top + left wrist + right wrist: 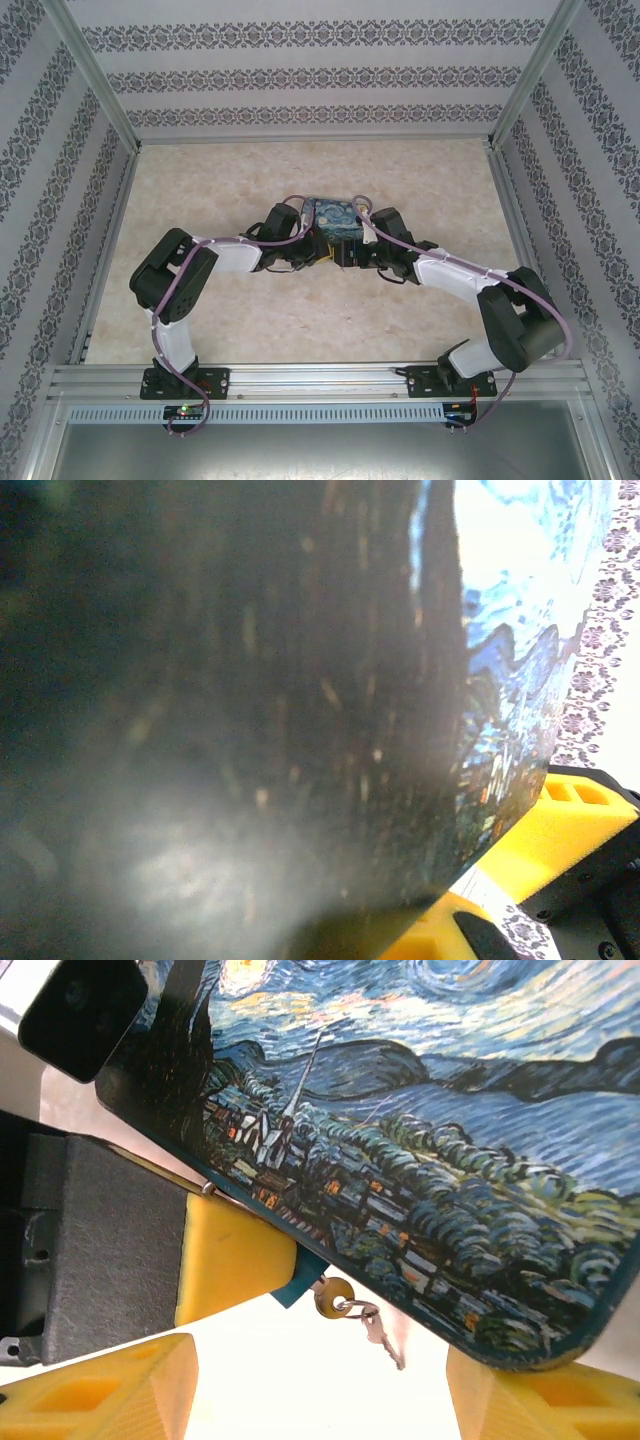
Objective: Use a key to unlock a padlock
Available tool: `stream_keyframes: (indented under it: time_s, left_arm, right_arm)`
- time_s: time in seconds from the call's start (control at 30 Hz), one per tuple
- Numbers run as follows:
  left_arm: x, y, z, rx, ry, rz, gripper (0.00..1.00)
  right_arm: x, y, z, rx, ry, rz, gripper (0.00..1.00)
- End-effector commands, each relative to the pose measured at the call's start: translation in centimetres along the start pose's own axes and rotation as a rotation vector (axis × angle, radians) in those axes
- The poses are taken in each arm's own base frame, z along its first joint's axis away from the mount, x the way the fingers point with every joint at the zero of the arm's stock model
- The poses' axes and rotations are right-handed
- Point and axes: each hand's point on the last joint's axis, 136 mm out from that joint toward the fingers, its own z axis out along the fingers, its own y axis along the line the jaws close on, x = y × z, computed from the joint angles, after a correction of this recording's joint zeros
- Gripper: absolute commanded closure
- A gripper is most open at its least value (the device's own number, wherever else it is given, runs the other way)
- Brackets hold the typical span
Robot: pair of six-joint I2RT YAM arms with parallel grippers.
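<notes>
Key dangles under blue tin between right gripper's wide-open jaws.

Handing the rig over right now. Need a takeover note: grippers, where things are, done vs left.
Left gripper: seems clamped on the teal piece by the key. One finger is at the tin's edge; the other is hidden.
Right gripper: open, fingers either side of the key, not touching it.
Key: hangs from a small ring under the tin's edge, next to the teal piece that may be the padlock; can't tell.
Done: teal piece gripped, right gripper lined up on the key.
Left: grasp the key, turn it, open the lock.
</notes>
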Motion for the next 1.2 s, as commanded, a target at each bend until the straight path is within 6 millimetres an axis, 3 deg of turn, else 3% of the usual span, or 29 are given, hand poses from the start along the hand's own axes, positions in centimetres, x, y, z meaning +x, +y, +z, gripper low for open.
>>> stream_keyframes:
  time_s: [0.0, 0.23, 0.63, 0.87, 1.17]
  left_arm:
    - [2.3, -0.3, -0.5, -0.024, 0.062, 0.028, 0.93]
    - [2.9, -0.7, -1.7, -0.011, 0.047, 0.040, 0.71]
    - [1.5, -3.3, -4.3, 0.029, -0.029, 0.076, 0.35]
    - [-1.0, -3.9, -6.1, 0.013, -0.089, 0.094, 0.22]
    - [-4.9, -2.5, -8.8, -0.046, -0.179, 0.087, 0.14]
  right_arm:
    - [-1.5, 0.9, 0.7, -0.102, -0.058, 0.094, 0.33]
    - [-2.7, -0.7, 1.6, -0.150, -0.110, 0.225, 0.34]
    - [-6.7, -0.1, 1.8, -0.217, -0.159, 0.270, 0.34]
    - [-4.8, -0.9, 1.6, -0.212, -0.140, 0.260, 0.36]
    - [-2.2, -2.8, 2.2, -0.157, -0.091, 0.214, 0.45]
